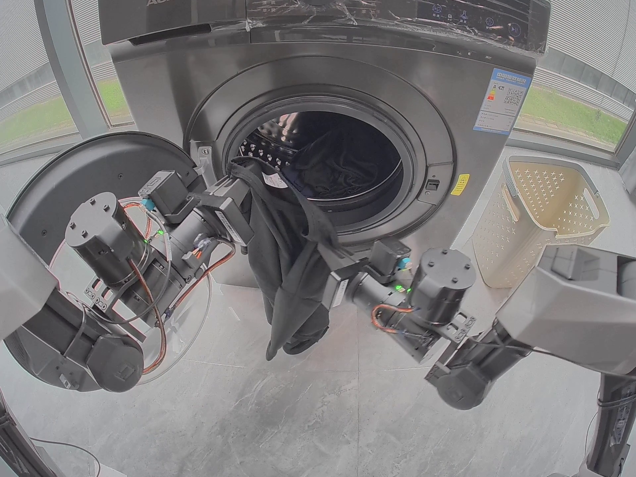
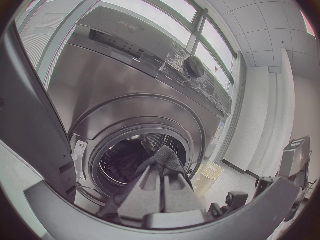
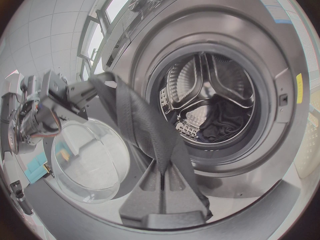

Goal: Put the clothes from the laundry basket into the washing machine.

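Observation:
A black garment (image 1: 288,260) hangs stretched between both grippers, just in front of the washing machine's (image 1: 318,67) open drum. My left gripper (image 1: 240,170) is shut on its upper corner at the drum's left rim; the cloth (image 2: 165,160) bunches at the fingertips. Lower and to the right, my right gripper (image 1: 326,250) is shut on another part of the cloth (image 3: 146,127). The garment's tail droops toward the floor. Dark clothes (image 3: 223,120) lie inside the drum (image 1: 331,157). The cream laundry basket (image 1: 540,213) stands right of the machine.
The round door (image 1: 99,167) stands swung open to the left, behind my left arm; its glass bowl (image 3: 88,160) faces out. Grey tiled floor (image 1: 298,405) spreads below the machine. Windows surround the machine at the back.

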